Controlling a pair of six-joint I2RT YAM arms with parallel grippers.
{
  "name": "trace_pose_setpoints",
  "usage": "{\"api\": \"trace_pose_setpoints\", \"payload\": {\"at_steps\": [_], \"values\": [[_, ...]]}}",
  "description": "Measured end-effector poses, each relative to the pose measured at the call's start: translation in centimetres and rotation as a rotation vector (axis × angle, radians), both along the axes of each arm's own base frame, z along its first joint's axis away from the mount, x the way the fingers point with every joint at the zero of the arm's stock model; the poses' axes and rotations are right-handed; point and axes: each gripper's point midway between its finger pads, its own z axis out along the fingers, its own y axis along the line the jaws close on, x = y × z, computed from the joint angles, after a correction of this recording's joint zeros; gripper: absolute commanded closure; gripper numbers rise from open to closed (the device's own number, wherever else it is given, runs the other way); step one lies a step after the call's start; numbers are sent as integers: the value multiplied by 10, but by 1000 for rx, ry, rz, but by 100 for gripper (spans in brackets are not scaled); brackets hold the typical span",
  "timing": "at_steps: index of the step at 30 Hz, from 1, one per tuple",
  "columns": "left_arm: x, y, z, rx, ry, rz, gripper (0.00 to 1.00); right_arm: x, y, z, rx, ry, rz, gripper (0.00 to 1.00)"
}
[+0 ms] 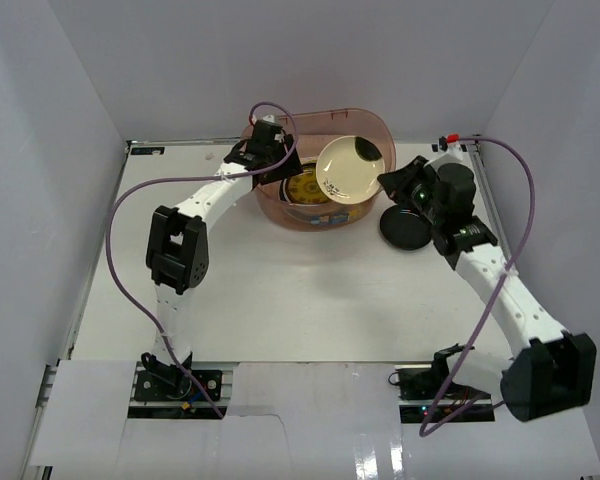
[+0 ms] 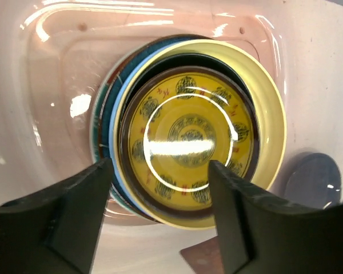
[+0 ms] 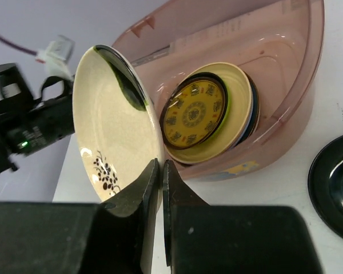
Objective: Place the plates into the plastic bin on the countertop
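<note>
Saw left gripper (image 2: 160, 171) spread wide, holding nothing, hanging over bin (image 2: 57, 68) just above amber plate (image 2: 188, 142). Found amber plate topmost on a stack inside bin, seated in lime plate (image 2: 270, 114), with blue plate (image 2: 115, 137) and an edge of teal plate (image 2: 96, 137) peeking out beneath on the left. Saw right gripper (image 3: 161, 166) pinched tight on lower rim of cream plate (image 3: 111, 125), plate steeply tilted, dark patch at its top edge, dark sprig print near the jaws. Judged cream plate over bin's right side in top view, apart from the stack. Noted black plate (image 1: 405, 228) flat on countertop (image 1: 280, 290) just right of bin. Could not tell what lay lower in stack.
</note>
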Motion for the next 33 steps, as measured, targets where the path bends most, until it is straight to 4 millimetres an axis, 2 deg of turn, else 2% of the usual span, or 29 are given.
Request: {"api": "trace_pose_setpoints", "payload": {"at_steps": [3, 6, 9, 12, 14, 15, 17, 18, 21, 22, 24, 26, 27, 29, 30, 31, 33], "values": [[-1, 5, 13, -9, -20, 3, 12, 33, 4, -18, -25, 63, -3, 92], [-16, 19, 44, -25, -75, 10, 9, 63, 13, -29, -56, 95, 8, 92], [-50, 35, 96, -67, -170, 12, 7, 89, 24, -40, -83, 121, 35, 92], [-97, 52, 156, -151, -303, -6, 5, 101, 34, -61, -101, 165, 51, 90], [-130, 61, 180, -201, -376, -29, 4, 103, 42, -80, -112, 205, 65, 86], [-146, 66, 183, -217, -405, -42, 4, 104, 46, -89, -121, 229, 74, 75], [-174, 76, 171, -219, -401, -60, 3, 107, 57, -103, -135, 273, 91, 52], [-184, 79, 160, -214, -387, -67, 3, 110, 63, -107, -144, 286, 98, 36], [-216, 91, 115, -180, -310, -84, 3, 120, 78, -108, -174, 304, 128, 24], [-230, 97, 95, -163, -274, -89, 2, 123, 82, -103, -180, 298, 134, 23], [-251, 107, 70, -136, -227, -95, 2, 123, 82, -91, -193, 277, 136, 23], [-269, 115, 61, -122, -219, -103, 2, 118, 71, -72, -201, 243, 113, 26], [-274, 118, 62, -117, -231, -109, 2, 112, 61, -64, -206, 220, 94, 36], [-284, 123, 70, -112, -273, -119, 2, 90, 31, -52, -223, 177, 33, 63], [-288, 126, 74, -113, -299, -123, 2, 73, 11, -51, -229, 170, -13, 88], [-292, 128, 77, -114, -321, -126, 2, 54, -10, -53, -243, 170, -51, 92], [-301, 132, 84, -123, -373, -132, 2, 25, -59, -63, -223, 153, -165, 92]]}}
